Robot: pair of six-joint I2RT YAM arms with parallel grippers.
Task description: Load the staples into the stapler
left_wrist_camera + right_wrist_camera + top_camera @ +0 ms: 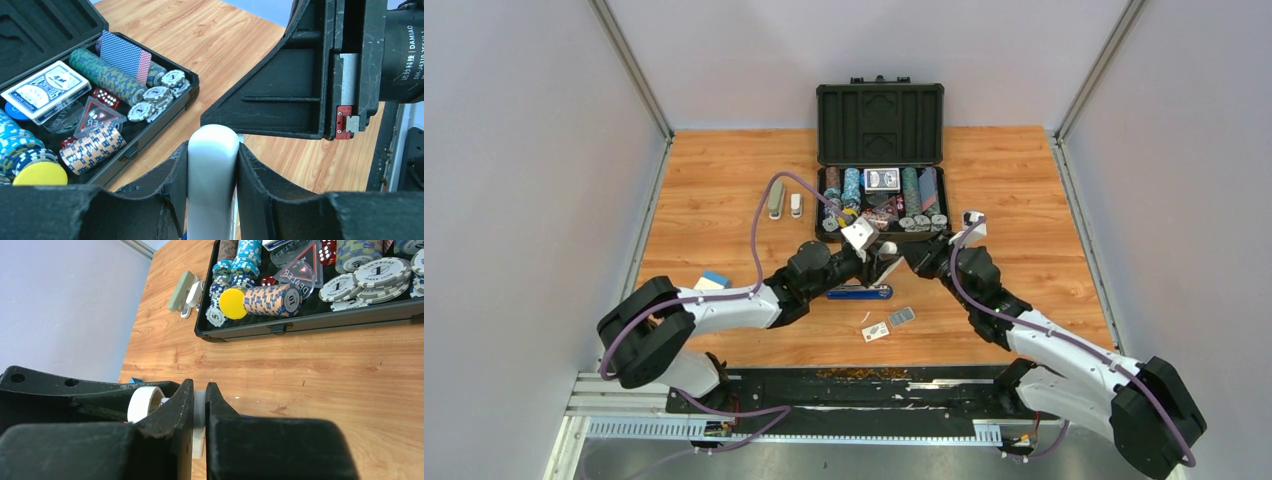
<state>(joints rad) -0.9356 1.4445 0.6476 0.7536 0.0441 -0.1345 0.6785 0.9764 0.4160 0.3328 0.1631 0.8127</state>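
Stapler: blue body lies flat on the worktop, toward the near edge, between the two arms. A white round-ended part is held in the air above it. It looks like part of a separate white stapler, but I cannot be sure

Left gripper: jaws pinching that white part from both sides, just under its rounded tip. Right gripper: jaws all but pressed together, with a thin white sliver caught between them, likely an edge of the same part

Staples: small grey ribbed block, flat on the wood just right of the stapler, apart from both jaws, beside a tiny white box with a red mark

Handling, judged: staples very light, stiff but brittle, and the strip is apt to snap if bent or squeezed across the middle. Low and flat, so little to grip; take it by the two long sides, jaws coming straight down. Stapler rigid, smooth plastic, hinged and probably sprung, so the lid could slip free and snap back

Surface: level, smooth wood grain, so the block may skate when nudged. Room: open poker-chip case close behind the jaws, grey-olive stapler and white stapler off to the left, walls on each side. The arms crowd each other over the stapler
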